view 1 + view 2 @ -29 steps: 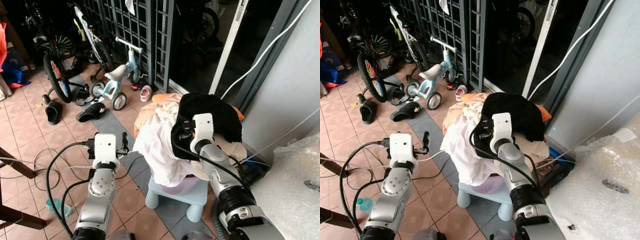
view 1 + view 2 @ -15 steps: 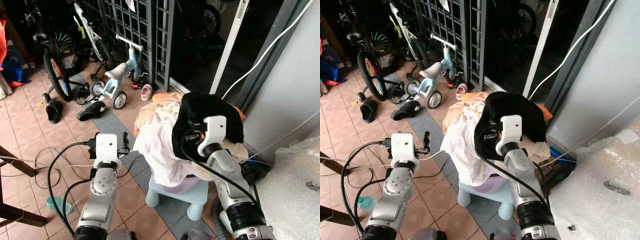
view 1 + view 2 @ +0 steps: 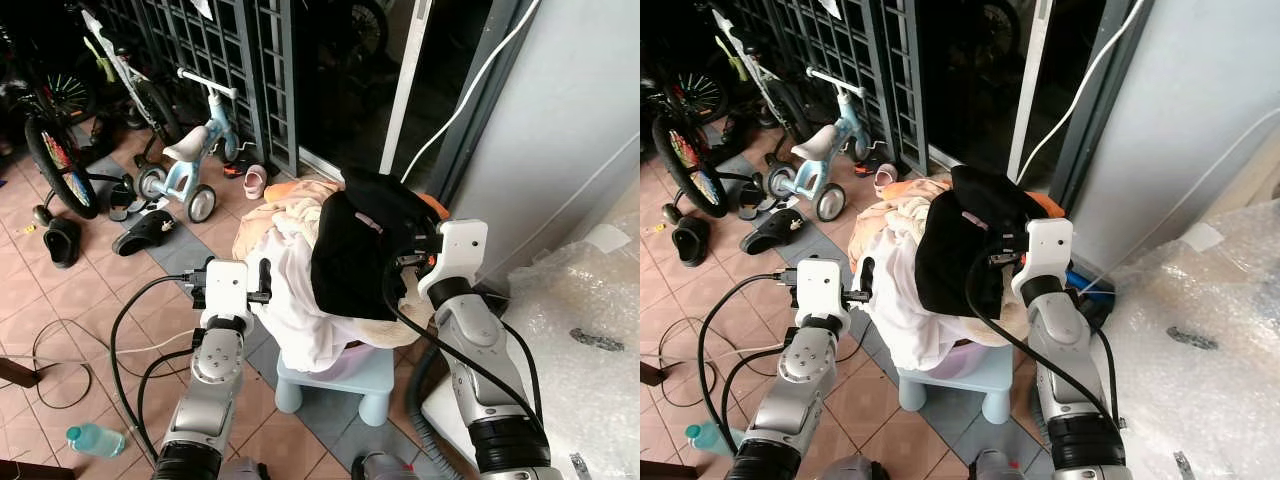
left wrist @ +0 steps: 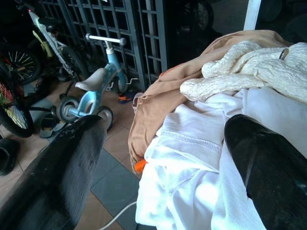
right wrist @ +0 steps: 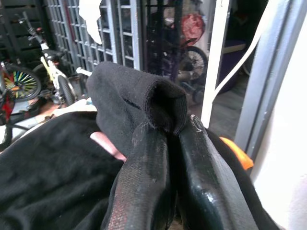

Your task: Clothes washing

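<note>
Since 1.0 s ago the whole view has swung: the trike and bikes now sit further toward 10 o'clock and more bubble wrap shows at 3 o'clock, so the camera moved. The right gripper has also risen and shifted to the 3 o'clock side of the laundry pile; the black garment now hangs higher, draped down the pile's face. Right arm: forearm angled up from 5 o'clock, wrist bent toward the pile, fingers pressed together on a fold of the black garment, as the right wrist view shows. Left arm: forearm rising from 7 o'clock, left gripper level at the 9 o'clock side of the pile, fingers spread wide, just beside the white cloth but not gripping it. The pile holds white, cream and peach-orange items, heaped over a pale basin that stands on a light blue stool. Basin mostly hidden by cloth. Slippers lie on the tiles at 9 o'clock; a water bottle lies at 7 o'clock.
</note>
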Motion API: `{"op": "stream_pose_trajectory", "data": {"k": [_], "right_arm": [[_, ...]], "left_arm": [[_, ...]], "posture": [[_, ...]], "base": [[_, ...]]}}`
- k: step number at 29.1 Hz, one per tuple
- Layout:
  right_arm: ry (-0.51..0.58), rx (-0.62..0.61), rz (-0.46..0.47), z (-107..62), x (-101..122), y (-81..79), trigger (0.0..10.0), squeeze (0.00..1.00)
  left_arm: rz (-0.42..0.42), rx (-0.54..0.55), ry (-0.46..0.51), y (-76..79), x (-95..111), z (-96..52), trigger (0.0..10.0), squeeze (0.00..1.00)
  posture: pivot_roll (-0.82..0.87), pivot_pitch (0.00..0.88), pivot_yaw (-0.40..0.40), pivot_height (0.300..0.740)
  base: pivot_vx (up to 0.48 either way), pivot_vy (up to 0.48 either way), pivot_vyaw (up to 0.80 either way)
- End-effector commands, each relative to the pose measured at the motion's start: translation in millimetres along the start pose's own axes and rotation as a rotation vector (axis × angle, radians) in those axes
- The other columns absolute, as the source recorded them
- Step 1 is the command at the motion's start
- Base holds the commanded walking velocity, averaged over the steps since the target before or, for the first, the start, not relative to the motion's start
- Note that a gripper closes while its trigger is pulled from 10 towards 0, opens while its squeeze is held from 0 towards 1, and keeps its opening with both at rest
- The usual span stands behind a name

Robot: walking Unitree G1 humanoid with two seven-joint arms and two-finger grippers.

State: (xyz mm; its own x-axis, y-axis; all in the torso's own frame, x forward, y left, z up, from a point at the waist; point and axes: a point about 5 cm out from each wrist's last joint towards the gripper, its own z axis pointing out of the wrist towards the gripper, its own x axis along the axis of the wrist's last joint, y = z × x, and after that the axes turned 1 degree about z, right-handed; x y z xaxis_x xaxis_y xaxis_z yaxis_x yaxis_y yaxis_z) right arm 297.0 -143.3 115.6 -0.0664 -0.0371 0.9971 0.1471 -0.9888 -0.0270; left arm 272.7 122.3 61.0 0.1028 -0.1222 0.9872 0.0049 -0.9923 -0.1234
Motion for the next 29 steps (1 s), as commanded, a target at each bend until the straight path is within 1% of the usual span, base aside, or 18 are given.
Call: {"op": "stream_pose_trajectory", "data": {"k": [1, 5, 22, 29], "right_arm": [[0.027, -0.011, 0.002, 3.1, 7.3, 0.4, 10.0, 0.00], [0.036, -0.003, 0.004, 5.3, 9.2, -1.4, 10.0, 0.00], [0.044, 0.002, -0.008, 5.5, 9.8, -2.2, 10.0, 0.00], [0.048, 0.006, -0.009, 7.3, 11.2, -2.4, 10.0, 0.00]], "left_arm": [[0.010, -0.005, -0.001, -0.6, -1.0, 0.4, 10.0, 0.00], [0.009, -0.005, -0.002, -0.6, -1.4, 0.3, 10.0, 0.00], [0.006, -0.004, -0.003, -1.0, -2.9, -0.4, 10.0, 0.00], [0.003, 0.001, -0.004, -1.0, -2.9, -0.4, 10.0, 0.00]], "posture": [[-0.07, 0.000, 0.055, 0.740], [-0.07, 0.000, 0.055, 0.740], [-0.07, 0.000, 0.059, 0.740], [-0.06, 0.000, 0.055, 0.740]], "base": [[0.000, 0.000, -0.69], [0.000, 0.000, -0.69], [0.000, -0.262, 0.00], [-0.247, -0.279, 0.00]]}}
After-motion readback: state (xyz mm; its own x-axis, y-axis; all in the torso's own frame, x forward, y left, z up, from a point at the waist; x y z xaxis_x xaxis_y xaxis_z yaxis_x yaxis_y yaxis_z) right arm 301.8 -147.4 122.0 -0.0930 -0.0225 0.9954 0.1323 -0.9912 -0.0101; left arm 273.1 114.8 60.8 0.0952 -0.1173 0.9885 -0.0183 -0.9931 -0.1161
